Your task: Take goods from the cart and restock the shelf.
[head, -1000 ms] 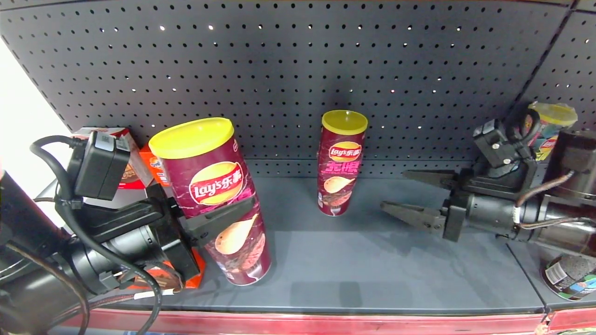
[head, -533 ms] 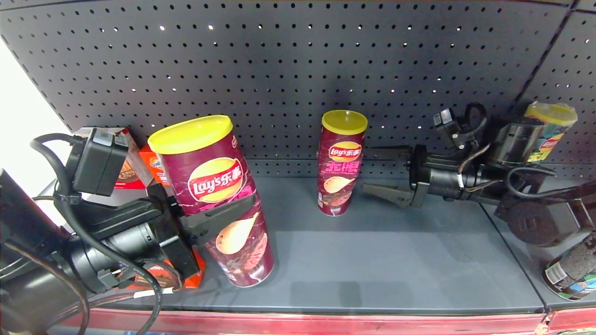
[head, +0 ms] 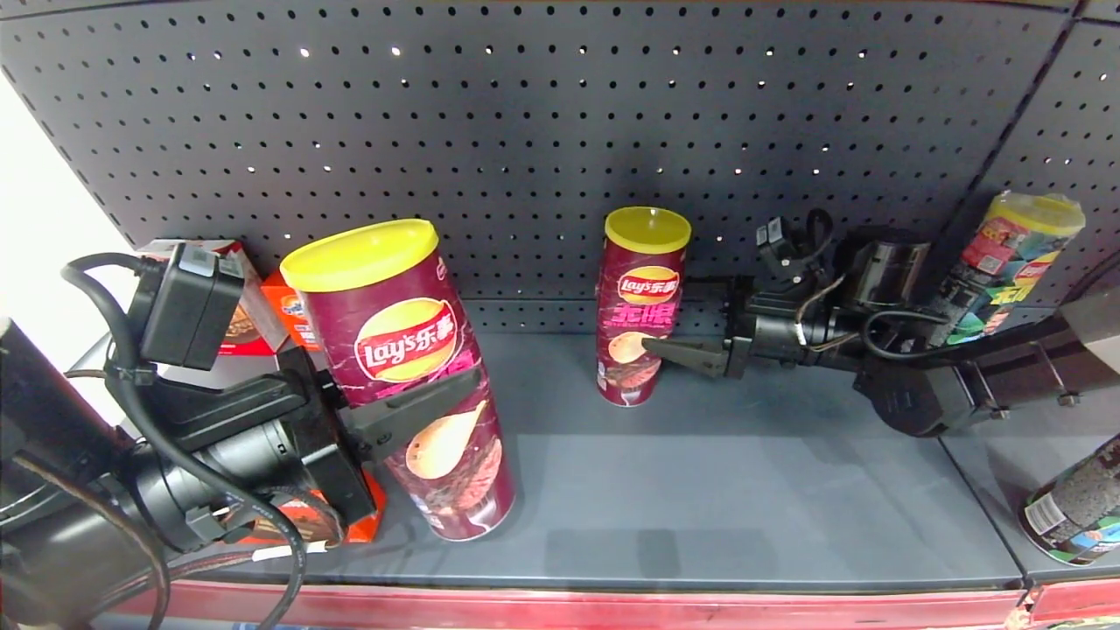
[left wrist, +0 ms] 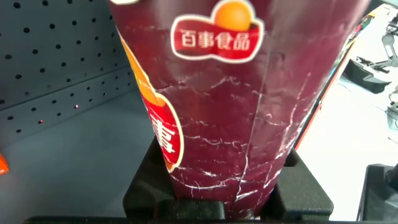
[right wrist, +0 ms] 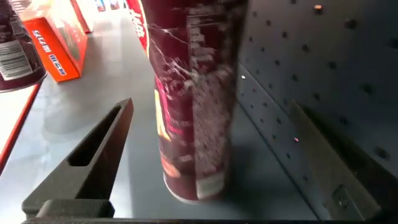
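Standing chip can point(head: 643, 297), between spread fingers point(right wrist: 93, 155) of right end effector point(right wrist: 211, 106)

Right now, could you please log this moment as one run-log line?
left end effector: shut on near maroon yellow-lidded chip can | right end effector: open around far maroon yellow-lidded chip can by black pegboard

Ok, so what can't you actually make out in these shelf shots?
1. Head view: the far finger of the left claw, hidden behind the held can.
2. Head view: the boxes, mostly covered by the left arm.
3. Head view: the corner can, cut off by the frame's edge.
4. Right wrist view: the lid of the far can, cut off by the frame's edge.
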{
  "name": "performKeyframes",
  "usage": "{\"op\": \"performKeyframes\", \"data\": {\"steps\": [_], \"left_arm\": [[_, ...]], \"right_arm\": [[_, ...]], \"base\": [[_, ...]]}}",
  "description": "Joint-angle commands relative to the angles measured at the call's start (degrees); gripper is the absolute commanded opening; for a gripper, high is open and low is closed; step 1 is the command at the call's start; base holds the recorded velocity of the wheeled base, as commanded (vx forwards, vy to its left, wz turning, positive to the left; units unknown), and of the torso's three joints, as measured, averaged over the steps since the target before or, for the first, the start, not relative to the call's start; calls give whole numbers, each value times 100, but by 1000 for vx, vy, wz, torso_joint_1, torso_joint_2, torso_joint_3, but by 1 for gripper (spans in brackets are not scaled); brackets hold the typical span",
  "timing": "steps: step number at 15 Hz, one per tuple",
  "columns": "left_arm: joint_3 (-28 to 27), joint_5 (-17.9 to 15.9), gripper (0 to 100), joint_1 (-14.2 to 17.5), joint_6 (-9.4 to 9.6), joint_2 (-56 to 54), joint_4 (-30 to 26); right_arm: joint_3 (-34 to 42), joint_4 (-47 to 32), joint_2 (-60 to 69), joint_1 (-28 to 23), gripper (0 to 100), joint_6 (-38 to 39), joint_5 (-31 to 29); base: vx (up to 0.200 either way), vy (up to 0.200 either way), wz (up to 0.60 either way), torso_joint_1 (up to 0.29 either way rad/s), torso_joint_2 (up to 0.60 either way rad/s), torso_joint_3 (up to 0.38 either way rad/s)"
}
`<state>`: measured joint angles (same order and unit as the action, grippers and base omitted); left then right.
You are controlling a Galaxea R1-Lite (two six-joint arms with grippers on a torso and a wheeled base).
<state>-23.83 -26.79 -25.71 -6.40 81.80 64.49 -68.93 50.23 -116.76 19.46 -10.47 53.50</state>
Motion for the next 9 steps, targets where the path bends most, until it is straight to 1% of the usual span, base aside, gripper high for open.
{"op": "performKeyframes", "data": {"steps": [1,9], "left_arm": [[1,-1,0,5,-2,12,2],[37,-1,0,13,-10,12,2]], "right_arm": [[-112,-4,-163,102,100,10,2],[-648,-22,-567,366,100,133,-95]], "base": [[0,0,0,0,0,0],[0,0,0,0,0,0]]}}
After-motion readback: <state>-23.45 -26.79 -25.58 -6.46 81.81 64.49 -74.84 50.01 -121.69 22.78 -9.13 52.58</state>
